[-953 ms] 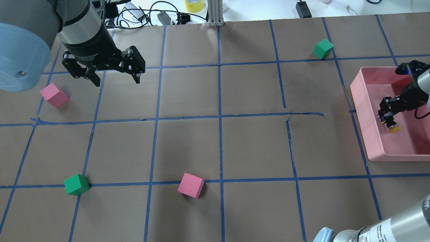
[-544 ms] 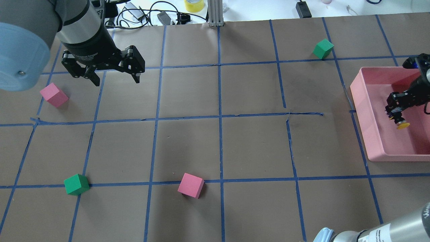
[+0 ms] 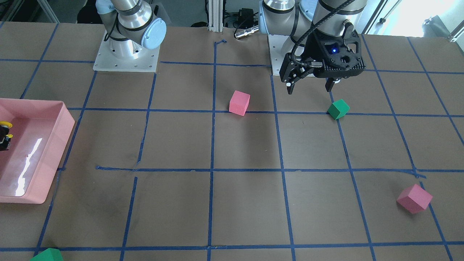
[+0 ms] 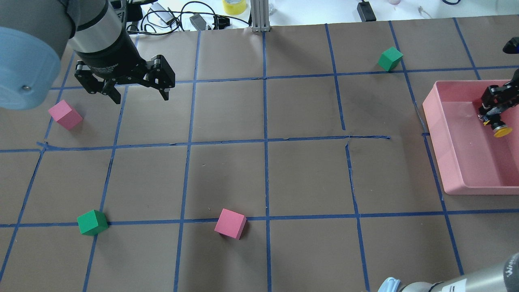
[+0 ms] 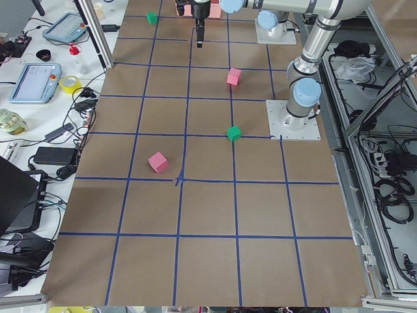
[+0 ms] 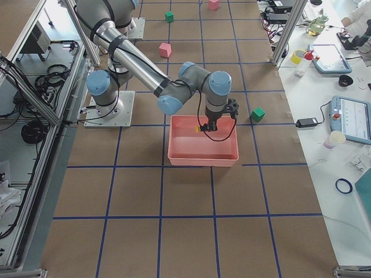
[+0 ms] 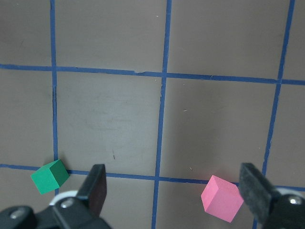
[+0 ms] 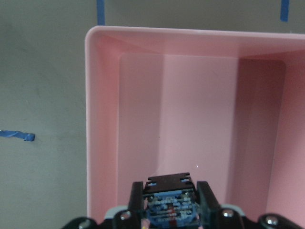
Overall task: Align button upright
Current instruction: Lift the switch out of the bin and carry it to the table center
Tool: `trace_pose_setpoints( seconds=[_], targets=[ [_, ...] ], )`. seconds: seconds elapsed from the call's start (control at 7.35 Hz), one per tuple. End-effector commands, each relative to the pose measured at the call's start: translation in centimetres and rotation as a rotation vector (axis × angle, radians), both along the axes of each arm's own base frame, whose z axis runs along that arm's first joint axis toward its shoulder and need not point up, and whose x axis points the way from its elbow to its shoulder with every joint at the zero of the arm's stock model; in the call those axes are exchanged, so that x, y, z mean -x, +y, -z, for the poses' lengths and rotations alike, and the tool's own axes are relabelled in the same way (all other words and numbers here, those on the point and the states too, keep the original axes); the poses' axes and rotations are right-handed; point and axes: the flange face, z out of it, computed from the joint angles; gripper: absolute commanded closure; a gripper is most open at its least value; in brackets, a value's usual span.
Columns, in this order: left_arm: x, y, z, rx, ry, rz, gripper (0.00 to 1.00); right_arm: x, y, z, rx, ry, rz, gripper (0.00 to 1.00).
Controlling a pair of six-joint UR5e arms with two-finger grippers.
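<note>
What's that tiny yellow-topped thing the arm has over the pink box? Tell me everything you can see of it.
It is a small push button: a round yellow cap on a short black body with a blue circuit board and a smaller yellow part. Its base end is clamped between the fingers of the right gripper, which holds it over the pink tray. The cap points off to the side, not straight up. The button does not touch the tray floor.

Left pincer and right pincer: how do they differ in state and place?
The left pincer is open and empty; the right pincer is shut on the button. The left pincer hangs over the table; the right pincer is over the pink tray. Both are black.
</note>
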Motion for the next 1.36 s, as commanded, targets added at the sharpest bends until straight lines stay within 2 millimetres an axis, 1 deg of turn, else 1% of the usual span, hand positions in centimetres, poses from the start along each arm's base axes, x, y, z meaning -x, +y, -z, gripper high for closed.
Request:
trace_pose_setpoints(
  seconds=[0.0,0.14,0.27,0.41,0.54,0.68,0.82,0.95,1.09,1.22],
  targets=[
    [0.0,0.0,0.0,0.001,0.0,0.0,0.0,-9.6,-1.8,-4.0,0.038,0.027,-0.028,1.0],
    [0.0,0.0,0.0,0.001,0.0,0.0,0.0,-14.7,-2.3,-4.2,0.038,0.02,-0.013,1.0],
    [0.0,0.0,0.1,-0.001,0.0,0.0,0.0,-21.6,-2.4,-4.5,0.044,0.021,-0.056,1.0],
    [0.0,0.0,0.4,-0.007,0.003,-0.003,0.0,-28.4,-2.0,-3.8,0.039,0.007,0.015,1.0],
    [0.0,0.0,0.4,-0.007,0.0,-0.001,0.0,-34.2,-1.5,-2.7,0.031,-0.012,0.062,1.0],
    [-0.1,0.0,0.5,-0.009,0.001,-0.003,0.0,-39.8,-0.7,-1.1,0.039,-0.023,0.106,1.0],
    [0.0,-0.1,0.5,-0.01,0.003,-0.003,0.0,-44.2,-1.4,2.3,0.069,-0.038,0.13,1.0],
    [0.0,-0.1,0.6,-0.01,0.006,-0.003,0.0,-46.9,-2.1,5.2,0.077,-0.071,0.151,1.0],
    [0.0,-0.4,0.8,-0.012,0.009,-0.002,0.0,-49.3,-1.7,6.6,0.055,-0.137,0.167,1.0],
    [0.0,-0.5,1.0,-0.012,0.009,-0.002,0.0,-51.5,-0.5,7.6,0.038,-0.129,0.152,1.0]
  ],
)
